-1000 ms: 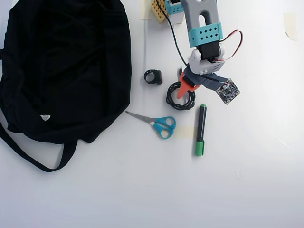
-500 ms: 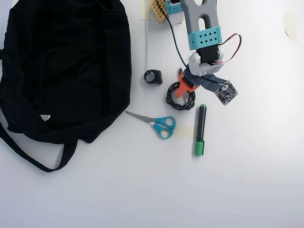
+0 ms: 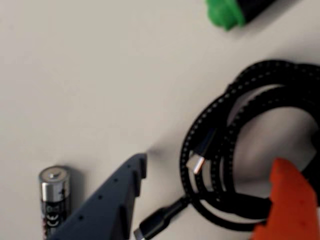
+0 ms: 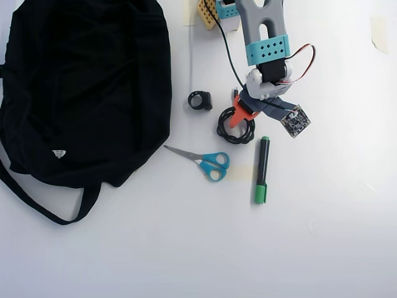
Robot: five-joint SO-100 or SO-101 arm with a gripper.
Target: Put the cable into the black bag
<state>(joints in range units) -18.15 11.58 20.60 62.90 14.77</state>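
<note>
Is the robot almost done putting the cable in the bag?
Not yet. The end effector is open and down over the cable, with the orange finger inside the coil and the grey finger outside it. The cable lies on the table, not gripped. Left to do: close, lift, carry it left in the overhead view to the black bag, and drop it in.

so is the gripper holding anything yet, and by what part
Nothing is held. The open gripper straddles one side of the cable coil on the table, orange finger inside the loop.
</note>
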